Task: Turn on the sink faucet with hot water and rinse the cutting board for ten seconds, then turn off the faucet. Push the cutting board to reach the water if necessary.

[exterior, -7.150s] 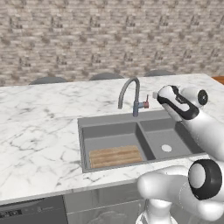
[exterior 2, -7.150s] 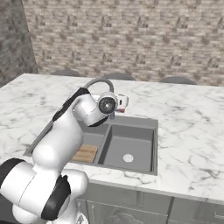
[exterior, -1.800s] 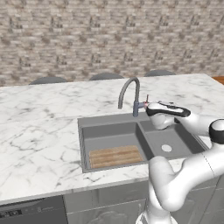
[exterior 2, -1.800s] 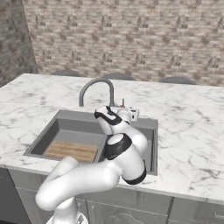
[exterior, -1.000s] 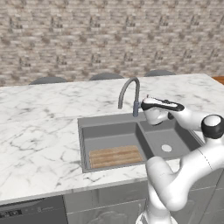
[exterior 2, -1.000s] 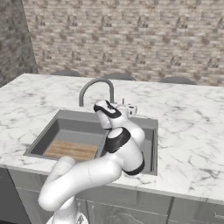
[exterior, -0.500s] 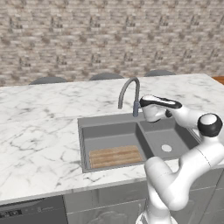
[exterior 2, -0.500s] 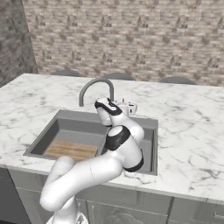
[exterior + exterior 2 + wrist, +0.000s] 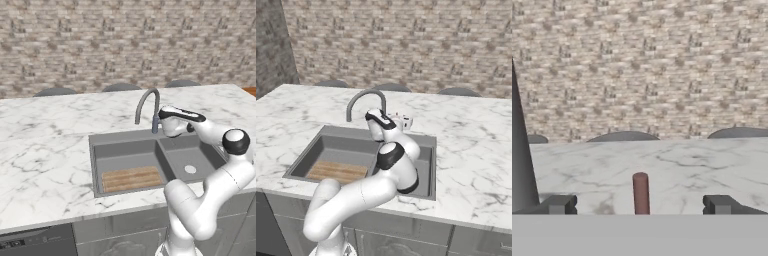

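The faucet (image 9: 148,106) rises at the back rim of the sink (image 9: 125,145), at the divider between its two basins, and arches toward the left basin. Its reddish lever (image 9: 641,194) stands upright just right of the faucet's base, seen in the hand view midway between the two fingertips. No stream runs from the spout.

The gripper (image 9: 637,205) is level with that lever and just right of the faucet, pointing out across the counter toward the brick wall. Its fingers (image 9: 558,205) are spread wide, one on each side of the lever with clear gaps, so it grips nothing. In the left base view the hand (image 9: 172,120) sits close against the faucet's right side.

The board (image 9: 131,179) lies flat on the floor of the left basin, at its front, well away from the faucet's spout. The right basin has a round pale drain (image 9: 190,169).

The marble counter (image 9: 45,150) surrounds the sink. Behind the faucet, past the counter's far edge, chair backs (image 9: 120,87) show before the brick wall (image 9: 125,45).
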Controlling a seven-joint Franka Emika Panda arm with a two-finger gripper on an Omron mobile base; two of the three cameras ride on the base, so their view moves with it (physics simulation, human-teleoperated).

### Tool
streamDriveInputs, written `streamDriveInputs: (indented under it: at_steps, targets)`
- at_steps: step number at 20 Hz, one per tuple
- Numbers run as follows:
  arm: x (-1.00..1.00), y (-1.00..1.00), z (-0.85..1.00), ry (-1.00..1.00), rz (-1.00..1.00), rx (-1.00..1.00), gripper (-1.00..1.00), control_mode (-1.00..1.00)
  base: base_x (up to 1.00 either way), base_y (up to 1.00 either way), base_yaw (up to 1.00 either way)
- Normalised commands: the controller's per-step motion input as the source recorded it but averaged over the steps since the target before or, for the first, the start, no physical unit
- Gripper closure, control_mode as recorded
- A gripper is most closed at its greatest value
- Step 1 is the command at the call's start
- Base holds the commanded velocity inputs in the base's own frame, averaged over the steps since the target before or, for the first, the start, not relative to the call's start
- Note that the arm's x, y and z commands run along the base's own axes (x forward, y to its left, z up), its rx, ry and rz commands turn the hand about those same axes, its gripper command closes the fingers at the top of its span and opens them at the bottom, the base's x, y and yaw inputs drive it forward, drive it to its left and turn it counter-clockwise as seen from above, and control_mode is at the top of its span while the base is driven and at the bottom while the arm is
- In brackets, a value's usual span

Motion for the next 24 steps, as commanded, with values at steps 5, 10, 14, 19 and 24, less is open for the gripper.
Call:
streamDriveInputs:
  at_steps: [5, 10, 14, 19, 24]
  targets:
    - [0.09, 0.0, 0.0, 0.0, 0.0, 0.0, -1.0, -1.0, 0.0, 0.0, 0.0]
    - [0.02, 0.0, 0.0, 0.0, 0.0, 0.0, -1.0, -1.0, 0.0, 0.0, 0.0]
    - [0.0, 0.0, 0.0, 0.0, 0.0, 0.0, -1.0, -1.0, 0.0, 0.0, 0.0]
    - [0.0, 0.0, 0.0, 0.0, 0.0, 0.0, -1.0, -1.0, 0.0, 0.0, 0.0]
    - [0.0, 0.0, 0.0, 0.0, 0.0, 0.0, -1.0, -1.0, 0.0, 0.0, 0.0]
